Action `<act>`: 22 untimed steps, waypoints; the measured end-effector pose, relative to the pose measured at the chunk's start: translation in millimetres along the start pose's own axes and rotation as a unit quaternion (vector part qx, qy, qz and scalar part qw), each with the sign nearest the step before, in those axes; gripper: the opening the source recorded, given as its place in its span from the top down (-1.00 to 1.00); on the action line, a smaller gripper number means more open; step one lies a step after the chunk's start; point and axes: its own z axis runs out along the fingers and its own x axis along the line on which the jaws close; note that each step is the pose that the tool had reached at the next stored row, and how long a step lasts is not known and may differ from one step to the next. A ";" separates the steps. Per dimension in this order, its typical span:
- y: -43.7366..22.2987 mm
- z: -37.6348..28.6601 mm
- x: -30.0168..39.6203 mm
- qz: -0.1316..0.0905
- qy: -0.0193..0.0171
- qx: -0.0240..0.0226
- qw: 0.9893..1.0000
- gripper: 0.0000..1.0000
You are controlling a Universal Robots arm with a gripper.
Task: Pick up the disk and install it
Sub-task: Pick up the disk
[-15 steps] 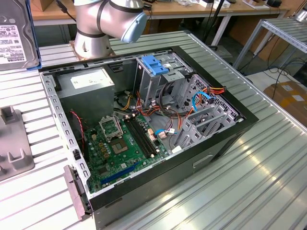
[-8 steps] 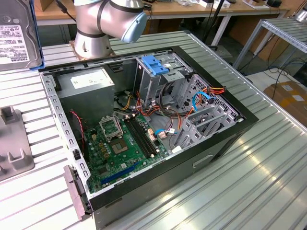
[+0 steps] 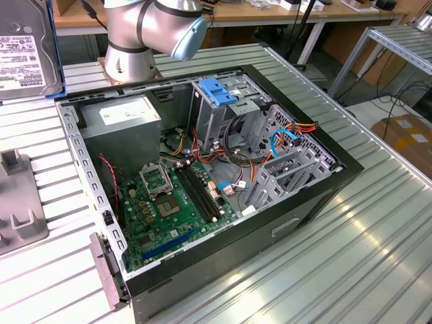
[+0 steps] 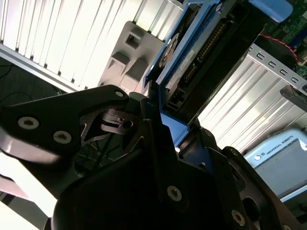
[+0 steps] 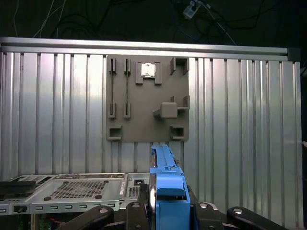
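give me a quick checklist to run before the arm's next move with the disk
1. Grip on the disk: ok, the gripper is shut on it.
2. Clearance from the grey fixture: ok, disk held clear of it.
3. Access into the computer case: ok, side open.
4. Free bay in the drive cage: cannot tell.
5. Path past the cables: not ok, loose loops beside the cage.

The computer case [image 3: 317,196] lies open on the counter [image 3: 378,236], with the fixture plate [image 3: 17,202] on the counter at the exterior view's left of it and the arm's base [image 3: 128,61] behind it. Inside, the power supply [image 3: 121,125] sits behind the motherboard [image 3: 169,202], and the drive cage [image 3: 229,111] stands to their right. The disk [image 3: 27,47] sits clamped in the hand [image 5: 168,211], raised off the counter near the plate.
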 end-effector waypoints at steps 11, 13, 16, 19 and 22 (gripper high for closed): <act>-7.0 -0.4 1.0 0.000 0.000 0.000 1.000 0.26; -8.6 -0.5 1.2 0.000 0.000 0.000 1.000 0.26; -10.7 -0.6 1.5 0.000 0.000 0.000 1.000 0.26; -12.6 -0.7 1.9 0.000 0.000 0.000 1.000 0.26; -15.1 -0.9 2.4 0.000 0.000 0.000 1.000 0.26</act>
